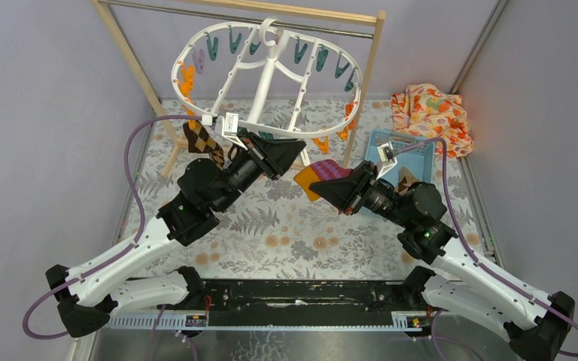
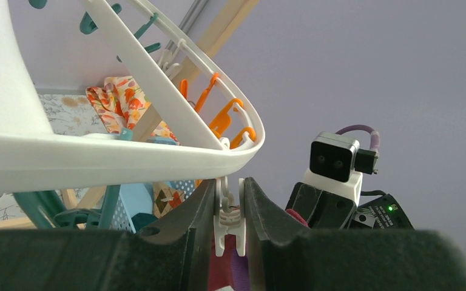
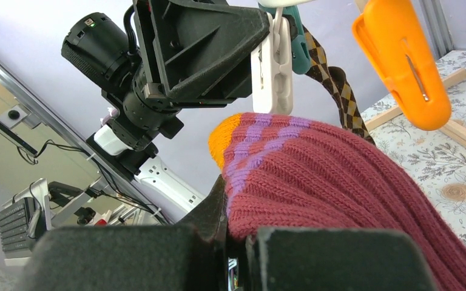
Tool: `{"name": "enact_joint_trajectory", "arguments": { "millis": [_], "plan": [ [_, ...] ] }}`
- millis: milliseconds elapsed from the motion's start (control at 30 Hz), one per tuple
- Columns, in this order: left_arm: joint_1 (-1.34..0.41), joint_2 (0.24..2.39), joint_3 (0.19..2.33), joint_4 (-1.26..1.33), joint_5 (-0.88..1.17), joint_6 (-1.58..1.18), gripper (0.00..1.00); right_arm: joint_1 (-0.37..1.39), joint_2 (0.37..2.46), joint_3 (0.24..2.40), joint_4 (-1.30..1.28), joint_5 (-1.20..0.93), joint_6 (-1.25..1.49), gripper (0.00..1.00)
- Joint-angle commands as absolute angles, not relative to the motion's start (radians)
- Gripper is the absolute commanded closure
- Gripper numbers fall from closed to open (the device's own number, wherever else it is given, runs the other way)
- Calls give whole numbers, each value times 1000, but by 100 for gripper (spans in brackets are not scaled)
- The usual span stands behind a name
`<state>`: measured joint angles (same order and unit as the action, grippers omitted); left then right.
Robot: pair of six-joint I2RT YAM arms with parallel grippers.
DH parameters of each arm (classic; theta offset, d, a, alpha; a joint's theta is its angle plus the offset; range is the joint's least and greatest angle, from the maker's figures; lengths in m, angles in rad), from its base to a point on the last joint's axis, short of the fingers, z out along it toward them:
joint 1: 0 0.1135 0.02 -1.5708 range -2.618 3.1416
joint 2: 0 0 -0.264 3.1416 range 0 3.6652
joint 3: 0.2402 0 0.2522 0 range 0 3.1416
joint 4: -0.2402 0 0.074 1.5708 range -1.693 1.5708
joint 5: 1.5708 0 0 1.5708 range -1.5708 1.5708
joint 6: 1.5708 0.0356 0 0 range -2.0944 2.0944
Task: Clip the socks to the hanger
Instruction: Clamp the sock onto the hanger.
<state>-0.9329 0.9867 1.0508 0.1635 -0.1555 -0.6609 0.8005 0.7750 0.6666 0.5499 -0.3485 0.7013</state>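
Now, low in the right wrist view, the right gripper (image 3: 238, 242) is clamped on the striped sock (image 3: 315, 176), its long axis rising up-left so the orange toe sits just under the white peg (image 3: 273, 66). The left gripper (image 2: 229, 188), the nearer arm, pinches that peg on the hanger (image 2: 97, 157) rim. Right of centre in the top view, the blue basket (image 1: 409, 135) holds 1 checked item; the checked sock (image 1: 203, 141) hangs centre-left.
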Motion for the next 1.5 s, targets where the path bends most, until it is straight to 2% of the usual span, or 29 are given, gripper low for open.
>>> {"name": "enact_joint_trajectory", "arguments": {
  "millis": [0,433,1467],
  "plan": [
    [-934,974,1052,172,-106,-674,100,810,770,700,610,-318,677,100],
    [-933,991,1130,151,-119,-635,100,810,762,703,592,-318,677,100],
    [-935,930,1102,149,-55,-683,100,810,814,779,598,-291,624,100]
  ]
}}
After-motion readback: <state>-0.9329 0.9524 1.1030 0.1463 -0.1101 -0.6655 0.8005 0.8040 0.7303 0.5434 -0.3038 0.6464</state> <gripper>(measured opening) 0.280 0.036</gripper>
